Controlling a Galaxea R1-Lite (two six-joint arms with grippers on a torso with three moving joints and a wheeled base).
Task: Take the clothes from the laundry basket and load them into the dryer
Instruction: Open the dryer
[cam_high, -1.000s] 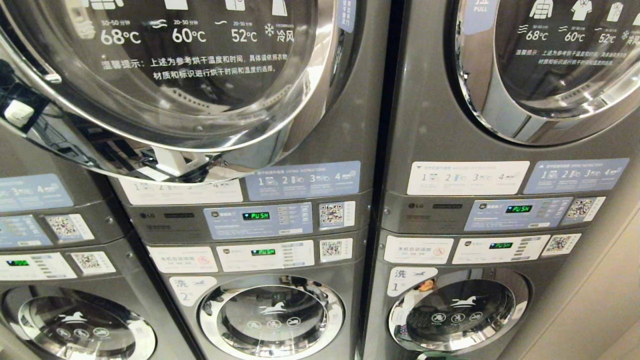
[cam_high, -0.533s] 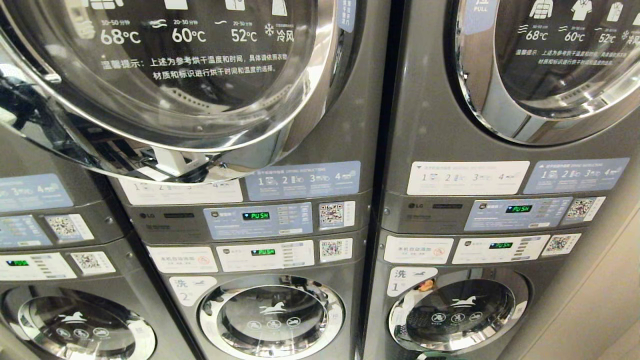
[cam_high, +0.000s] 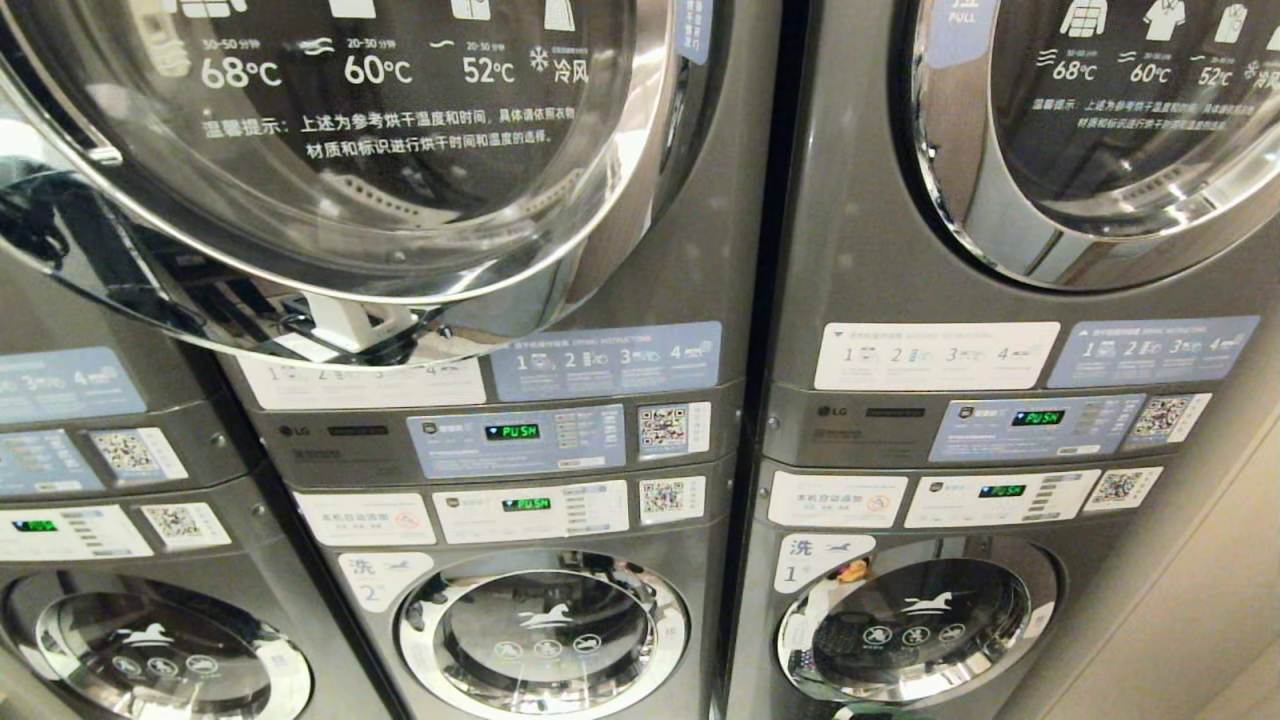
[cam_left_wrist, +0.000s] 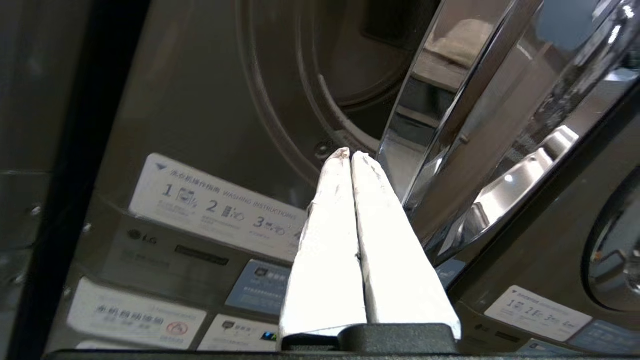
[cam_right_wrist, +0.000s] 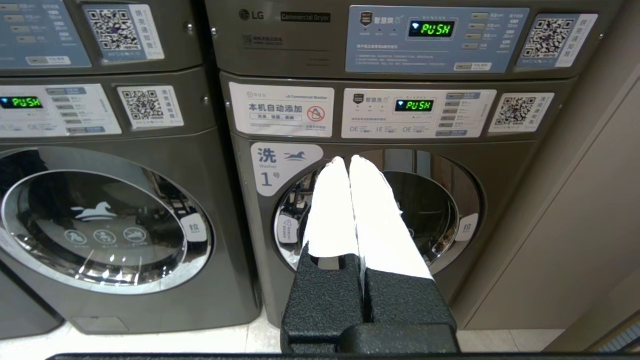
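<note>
The dryer's round glass door (cam_high: 330, 150) stands swung open toward me at the upper left of the head view. In the left wrist view my left gripper (cam_left_wrist: 350, 152) is shut and empty, its white fingers (cam_left_wrist: 330, 240) pressed together. It points at the lower rim of the dark drum opening (cam_left_wrist: 360, 65), just beside the open door's chrome edge (cam_left_wrist: 450, 150). My right gripper (cam_right_wrist: 348, 159) is shut and empty, parked low in front of the washer marked 1 (cam_right_wrist: 435, 200). Clothes and laundry basket are out of view. Neither gripper shows in the head view.
Stacked grey LG machines fill the view: dryers above, washers (cam_high: 545, 625) below, with control panels (cam_high: 520, 440) between. A second dryer door (cam_high: 1110, 120) at the upper right is closed. A beige wall (cam_right_wrist: 590, 240) stands to the right, pale floor tiles (cam_right_wrist: 150, 345) below.
A white gripper part seen at the far left edge by the open door's rim has slipped out of the head view. The machines and the right arm are unchanged.
</note>
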